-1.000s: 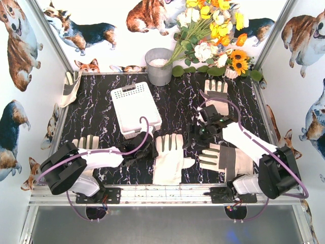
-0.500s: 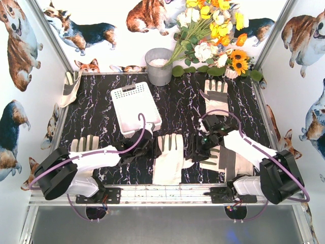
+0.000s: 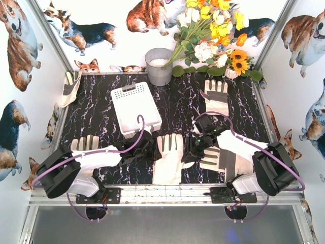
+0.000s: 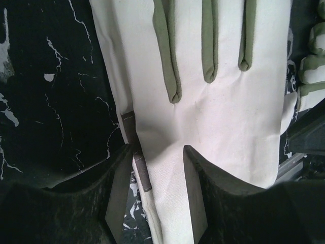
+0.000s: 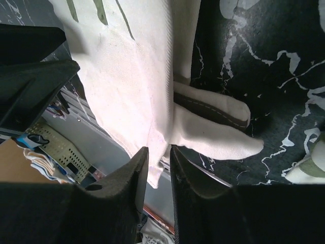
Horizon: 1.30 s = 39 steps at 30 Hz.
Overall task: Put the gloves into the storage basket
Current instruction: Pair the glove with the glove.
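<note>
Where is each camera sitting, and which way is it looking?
Top camera: above and behind the robot, looking down at the table; the left arm and right arm show, bases at the bottom.
Left wrist camera: on the left arm, looking down past the left gripper at one edge of the middle glove.
Right wrist camera: on the right arm, looking down past the right gripper at that glove's thumb side.
Shared: all three see the middle glove.

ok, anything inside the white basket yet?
Nothing in the storage basket; its perforated bottom shows bare. The near corner is covered by the left arm's cable, so that bit is unseen.
</note>
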Tool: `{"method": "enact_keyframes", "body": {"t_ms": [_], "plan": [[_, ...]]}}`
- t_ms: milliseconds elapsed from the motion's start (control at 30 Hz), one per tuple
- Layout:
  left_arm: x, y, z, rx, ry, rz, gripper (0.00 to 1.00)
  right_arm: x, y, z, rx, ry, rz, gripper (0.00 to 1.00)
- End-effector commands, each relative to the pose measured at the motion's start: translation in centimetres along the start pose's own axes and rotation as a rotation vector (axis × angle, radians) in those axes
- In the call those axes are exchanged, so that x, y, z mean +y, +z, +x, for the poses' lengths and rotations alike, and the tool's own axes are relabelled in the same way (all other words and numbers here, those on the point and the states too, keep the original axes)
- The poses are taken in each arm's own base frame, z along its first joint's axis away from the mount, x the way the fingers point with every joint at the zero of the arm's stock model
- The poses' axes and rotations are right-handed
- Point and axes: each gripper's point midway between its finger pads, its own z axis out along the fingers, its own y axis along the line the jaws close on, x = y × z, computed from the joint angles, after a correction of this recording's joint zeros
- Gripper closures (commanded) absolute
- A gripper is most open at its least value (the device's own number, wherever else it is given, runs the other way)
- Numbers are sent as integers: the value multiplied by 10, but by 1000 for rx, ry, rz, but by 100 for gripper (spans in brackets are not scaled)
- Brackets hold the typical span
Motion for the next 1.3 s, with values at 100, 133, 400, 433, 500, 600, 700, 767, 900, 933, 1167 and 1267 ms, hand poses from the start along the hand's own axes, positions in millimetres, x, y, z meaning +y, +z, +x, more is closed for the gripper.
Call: {"method": "enact_keyframes", "body": {"t_ms": [100,133,400,433,500,600,700,767,900,933,1167,1267], "plan": [[8,7,8,33,-24,-7,61,3,8,-8,-19,-14,-17,76],[8,7,9,35,-25,-8,61,3,10,-8,-17,-11,-15,76],[13,8,13,45,-31,-15,61,4,16,-10,-12,-14,-21,81],[12,9,13,46,-30,-13,61,4,17,-10,-8,-14,-21,82],[13,9,14,49,-31,-11,62,4,19,-11,-6,-12,-21,84],[13,9,15,53,-31,-12,63,5,21,-12,-4,-12,-25,87],[14,10,15,55,-33,-12,65,5,23,-12,-2,-14,-26,90],[14,10,17,60,-33,-12,67,6,24,-13,-1,-15,-27,91],[14,11,17,62,-35,-11,70,8,26,-14,2,-18,-32,93],[14,11,17,61,-35,-13,71,8,27,-14,3,-19,-33,94],[17,11,18,63,-36,-23,80,11,29,-18,-1,-28,-35,95],[23,11,21,71,-39,-51,86,10,30,-20,-1,-27,-31,95]]}}
